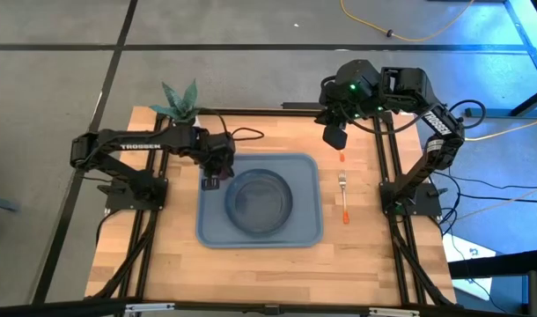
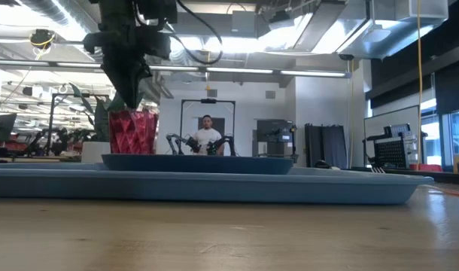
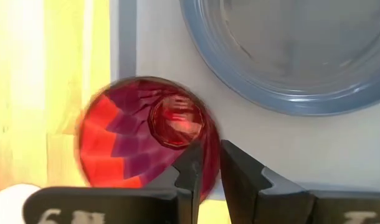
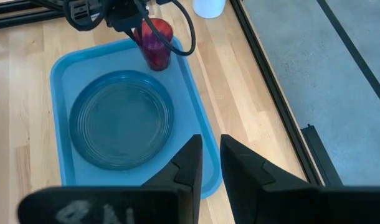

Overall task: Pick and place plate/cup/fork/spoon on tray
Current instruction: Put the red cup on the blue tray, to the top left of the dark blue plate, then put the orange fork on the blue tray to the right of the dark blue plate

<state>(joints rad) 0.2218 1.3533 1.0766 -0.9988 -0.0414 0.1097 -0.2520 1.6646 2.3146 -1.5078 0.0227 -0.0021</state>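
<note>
The light blue tray (image 1: pixel 308 233) lies mid-table, and the round grey-blue plate (image 1: pixel 260 201) rests in it. My left gripper (image 1: pixel 212 180) is over the tray's far left corner, shut on the dark red cup (image 3: pixel 134 137), which also shows in the right wrist view (image 4: pixel 156 46). My right gripper (image 1: pixel 334 138) is partly open and empty, raised above the table right of the tray. Just below it a short piece of orange handle (image 1: pixel 342 156) shows, probably the spoon. The fork (image 1: pixel 343 187) lies flat on the wood right of the tray. My left gripper holds the cup by its rim wall (image 3: pixel 210 144), one finger inside (image 3: pixel 189 167) and one outside (image 3: pixel 240 171). The fingers come from above, pointing down. The cup stays upright at the tray's left edge (image 3: pixel 126 37); the plate hides its bottom in the low view, so whether it stands on the tray cannot be told.
A white pot with a green plant (image 1: pixel 182 104) stands at the table's far left edge, close behind my left arm. Bare wood lies near and right of the tray. A person sits in the room far behind the table (image 2: pixel 207 135).
</note>
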